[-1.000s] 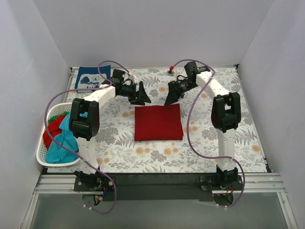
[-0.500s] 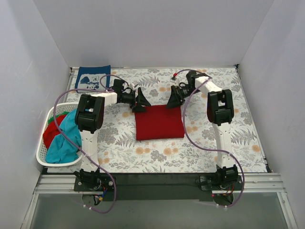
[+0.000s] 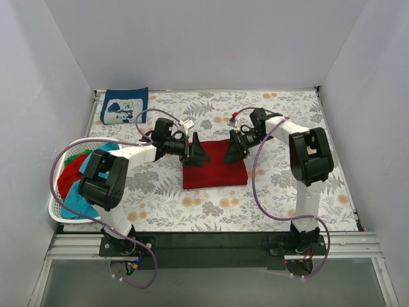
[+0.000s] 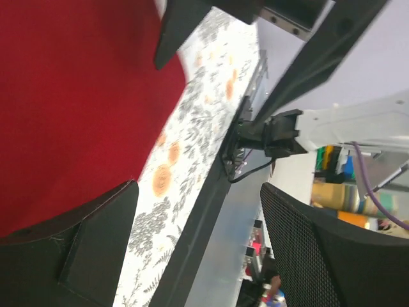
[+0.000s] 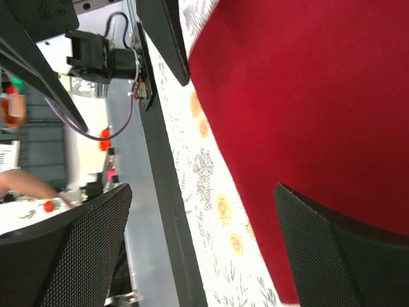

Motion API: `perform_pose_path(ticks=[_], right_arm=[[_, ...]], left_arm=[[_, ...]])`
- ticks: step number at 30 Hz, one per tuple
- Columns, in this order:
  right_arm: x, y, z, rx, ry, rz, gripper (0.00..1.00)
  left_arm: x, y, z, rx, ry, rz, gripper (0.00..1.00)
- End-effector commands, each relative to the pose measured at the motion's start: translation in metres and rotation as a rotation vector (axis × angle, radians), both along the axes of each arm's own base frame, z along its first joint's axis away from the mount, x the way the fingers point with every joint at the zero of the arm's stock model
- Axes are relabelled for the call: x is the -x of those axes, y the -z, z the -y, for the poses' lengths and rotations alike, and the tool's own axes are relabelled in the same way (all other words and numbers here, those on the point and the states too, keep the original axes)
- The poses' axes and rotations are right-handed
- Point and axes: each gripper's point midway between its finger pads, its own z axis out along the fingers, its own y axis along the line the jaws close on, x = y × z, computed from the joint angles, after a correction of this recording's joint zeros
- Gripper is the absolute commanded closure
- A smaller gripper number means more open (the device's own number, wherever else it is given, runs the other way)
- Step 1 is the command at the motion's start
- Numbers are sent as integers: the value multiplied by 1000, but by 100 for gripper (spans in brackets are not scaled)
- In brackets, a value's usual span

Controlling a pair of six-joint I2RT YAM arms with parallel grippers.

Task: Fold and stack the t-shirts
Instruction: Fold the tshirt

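A dark red t-shirt (image 3: 215, 169) lies folded in a rectangle at the middle of the floral cloth. It fills much of the left wrist view (image 4: 77, 102) and the right wrist view (image 5: 307, 89). My left gripper (image 3: 197, 153) is open and empty over the shirt's middle, left of centre. My right gripper (image 3: 234, 149) is open and empty over its middle, right of centre. A folded navy t-shirt with white print (image 3: 124, 106) lies at the far left corner. Red, teal and green t-shirts (image 3: 77, 182) fill the basket.
A white laundry basket (image 3: 59, 214) stands at the left edge of the table. The floral table cloth (image 3: 268, 198) covers the whole table. White walls close in the left, far and right sides. A metal rail (image 3: 211, 246) runs along the near edge.
Both grippers have moved nearer, from beyond the far edge of the dark red shirt to over its middle. The shirt's middle now lies under them.
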Motion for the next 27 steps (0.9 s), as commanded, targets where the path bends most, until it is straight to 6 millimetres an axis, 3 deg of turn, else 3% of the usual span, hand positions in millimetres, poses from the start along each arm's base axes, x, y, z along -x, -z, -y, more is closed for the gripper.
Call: perform_pose_path(ticks=[1,4,6,8,10,12,13,16,18,20,22,24,27], right_arm=[[7,43,0,29,15,-92,2],[4,82,14,93,41,-150,2],[-1,88,23,111,62,-145,2],[-8,85,32,131,85,-113,2],[-7,78,35,135,92,-102,2],[-2,58,33,97,92,-102,2],[1,42,30,71,93,-95,2],[15,16,20,2,69,-103,2],[25,-1,12,-28,48,-96,2],[39,-5,0,-37,5,-109,2],[53,7,-11,-32,-33,-153,2],[62,23,-15,-16,-50,-190,2],[69,66,-6,62,-30,-311,2]], left_arm=[[5,48,-5,-49,-84,-129,24],[1,75,-12,-115,-55,-22,24],[3,97,-26,-182,-66,-76,24],[2,98,-35,-178,-69,-108,24],[-1,79,-38,-141,-52,-65,23],[4,49,-29,-89,0,-2,20],[6,25,-25,-55,14,49,17],[22,-10,-15,9,63,55,15],[38,-16,-8,17,94,51,14],[49,-19,-3,22,105,56,14],[63,-1,-1,-1,106,7,14],[62,19,-1,-35,70,-47,13],[64,56,-5,-87,39,-135,12]])
